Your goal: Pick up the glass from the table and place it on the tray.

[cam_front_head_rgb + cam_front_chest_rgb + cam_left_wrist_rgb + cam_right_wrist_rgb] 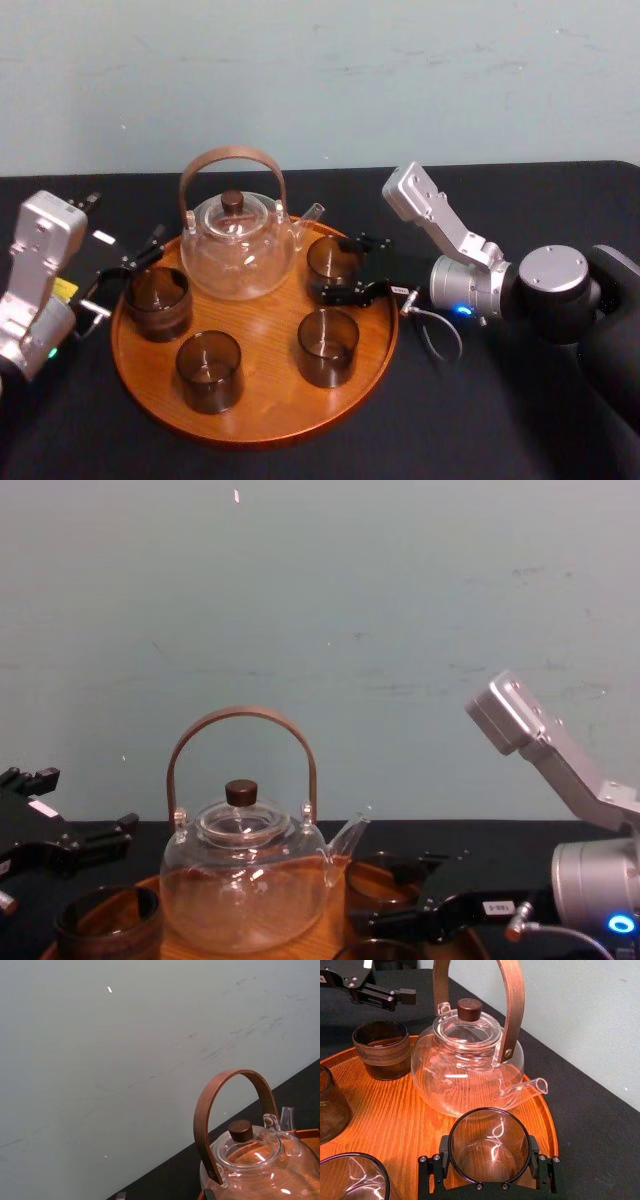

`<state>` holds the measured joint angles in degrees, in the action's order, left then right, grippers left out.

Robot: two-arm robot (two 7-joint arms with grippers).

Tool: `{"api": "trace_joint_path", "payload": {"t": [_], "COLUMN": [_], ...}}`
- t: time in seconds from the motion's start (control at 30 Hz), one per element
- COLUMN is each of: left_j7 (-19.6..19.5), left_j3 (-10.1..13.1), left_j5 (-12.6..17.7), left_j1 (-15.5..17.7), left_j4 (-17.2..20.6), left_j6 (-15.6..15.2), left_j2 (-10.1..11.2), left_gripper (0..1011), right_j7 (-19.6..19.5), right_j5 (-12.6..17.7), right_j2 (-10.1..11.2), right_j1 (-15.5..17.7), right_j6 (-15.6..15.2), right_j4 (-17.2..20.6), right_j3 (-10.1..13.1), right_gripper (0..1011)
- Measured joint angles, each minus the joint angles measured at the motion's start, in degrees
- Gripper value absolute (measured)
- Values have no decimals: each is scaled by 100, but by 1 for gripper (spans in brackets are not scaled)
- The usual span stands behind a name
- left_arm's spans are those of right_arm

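1. Here the right gripper point(331, 268) reaches in over the right rear part of the tray. Its two black fingers point(432, 1172) are closed against opposite sides of the glass and grip it.
2. The glass point(489, 1142), a dark-tinted one, stands upright on the tray point(262, 425), just beside the spout of the glass teapot.
3. The glass teapot point(238, 248), with a bent wooden handle and a dark knob on its lid, stands at the rear middle of the tray.
4. Three more glasses stand on the tray: the banded tumbler point(158, 302) at the left, and the two front tumblers point(210, 371) nearer the robot.
5. The left gripper point(122, 280) hangs at the tray's left rim, just beside the banded tumbler, with its fingers spread and nothing between them.
6. The tray lies on a black surface point(480, 420).
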<state>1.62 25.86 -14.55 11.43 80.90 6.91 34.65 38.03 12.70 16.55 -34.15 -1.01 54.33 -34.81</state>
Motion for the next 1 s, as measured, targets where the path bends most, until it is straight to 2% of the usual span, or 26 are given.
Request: {"api": "trace_joint_path", "payload": {"t": [0.47,0.6,1.0], "left_j7": [0,0,0], "left_j3": [0,0,0], "left_j5": [0,0,0], "left_j1": [0,0,0], "left_j4": [0,0,0], "left_j6": [0,0,0], "left_j2": [0,0,0], "left_gripper": [1001,1001,1001], "right_j7": [-29,-28,-24], "right_j5": [-30,-27,-18], "right_j2": [-2,-1,1], "right_j1": [0,1,2], "right_j6": [-15,-14,-10], "right_j4": [-1,0,3], "right_j3": [-5,-5,-4], "right_gripper": [907,997,1002]}}
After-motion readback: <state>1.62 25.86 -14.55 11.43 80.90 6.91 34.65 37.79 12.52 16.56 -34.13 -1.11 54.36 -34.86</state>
